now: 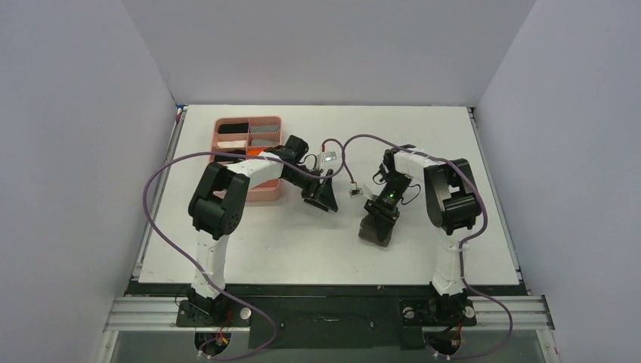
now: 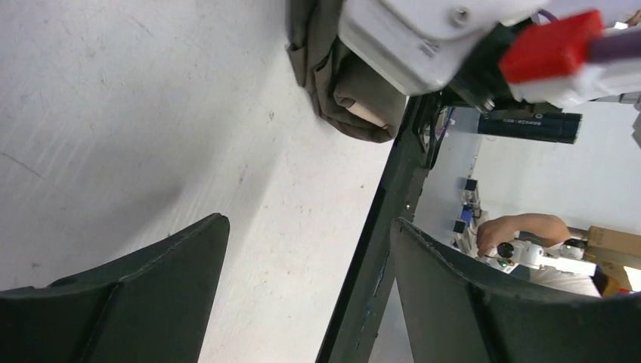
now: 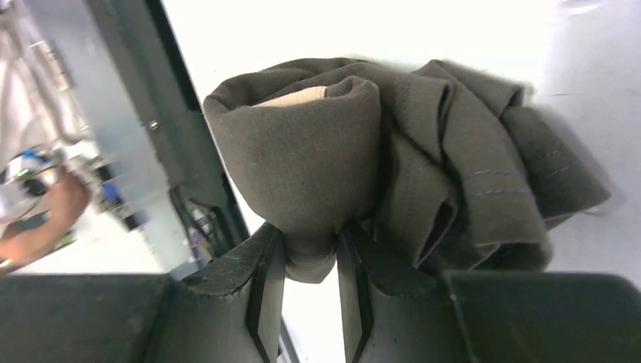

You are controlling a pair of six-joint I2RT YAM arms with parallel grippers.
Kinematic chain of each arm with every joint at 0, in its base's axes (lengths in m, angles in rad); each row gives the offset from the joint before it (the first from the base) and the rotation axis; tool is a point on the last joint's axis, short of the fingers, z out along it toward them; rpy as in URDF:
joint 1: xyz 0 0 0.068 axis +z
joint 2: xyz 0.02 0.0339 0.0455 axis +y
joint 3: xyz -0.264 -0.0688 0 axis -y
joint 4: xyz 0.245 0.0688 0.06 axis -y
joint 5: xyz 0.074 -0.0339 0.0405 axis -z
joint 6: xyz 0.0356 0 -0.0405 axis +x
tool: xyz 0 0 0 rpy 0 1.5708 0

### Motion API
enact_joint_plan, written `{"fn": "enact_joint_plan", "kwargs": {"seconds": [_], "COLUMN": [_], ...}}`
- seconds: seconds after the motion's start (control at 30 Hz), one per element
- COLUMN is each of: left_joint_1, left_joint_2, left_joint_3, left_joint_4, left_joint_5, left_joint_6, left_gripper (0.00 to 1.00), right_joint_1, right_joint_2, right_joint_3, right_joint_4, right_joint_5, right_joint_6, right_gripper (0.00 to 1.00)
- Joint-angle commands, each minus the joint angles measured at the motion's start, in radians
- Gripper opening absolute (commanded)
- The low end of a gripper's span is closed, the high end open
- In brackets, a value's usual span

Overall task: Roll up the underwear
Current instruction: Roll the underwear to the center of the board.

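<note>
- Overhead view: I find the underwear [image 1: 376,231] as a dark bunched bundle on the right half of the table [image 1: 302,249], directly under the right gripper [image 1: 380,219]. It is well apart from the pink tray [image 1: 227,122] at the far left, which holds small rolled cloths.
- Overhead view: the left gripper [image 1: 321,198] sits near the table's middle, just right of the tray, apart from the garment and carrying nothing.
- Left wrist view: the left gripper [image 2: 308,227] is released, its jaws wide with only bare table [image 2: 113,113] between them. The underwear [image 2: 332,91] shows at the top, partly behind the other arm's white wrist, with a strip of beige inside its folds.
- Right wrist view: the right gripper [image 3: 310,238] is clenched on the underwear [image 3: 317,144], pinching a thick fold at one end of the bundle. The left part curls into a tube with the beige waistband [image 3: 298,96] tucked in its core. The right part hangs in loose pleats.
- I cannot tell whether the bundle rests on the table or hangs just clear of it.
- Assessment: in my judgement the roll is formed but untidy, roughly past the halfway mark. What remains is gathering the loose pleated side into the tube, then setting the roll down so that it holds its shape. Letting go now could let the loose side spring open.
</note>
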Motion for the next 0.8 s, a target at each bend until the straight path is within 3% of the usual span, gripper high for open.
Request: {"fn": "enact_joint_plan", "kwargs": {"seconds": [0.0,0.4,0.77], "left_joint_1": [0.001,-0.016,-0.276], "left_joint_2": [-0.128,-0.415,-0.458], "left_joint_3": [-0.077,-0.367,-0.304], "left_joint_4": [0.127,0.409,0.320], "left_joint_5": [-0.043,-0.220,-0.403], "left_joint_6": [0.041,0.134,0.415], "left_gripper": [0.76,0.78,0.87], "right_joint_1": [-0.016,-0.023,-0.024], "right_joint_2": [0.122,0.209,0.251], "right_joint_3": [0.055,0.123,0.181], "right_joint_4": [-0.150,-0.178,-0.203], "right_joint_5": [-0.030,-0.029,-0.024], "right_joint_6": [-0.156,-0.138,-0.119], "right_gripper": [0.00,0.00,0.00]}}
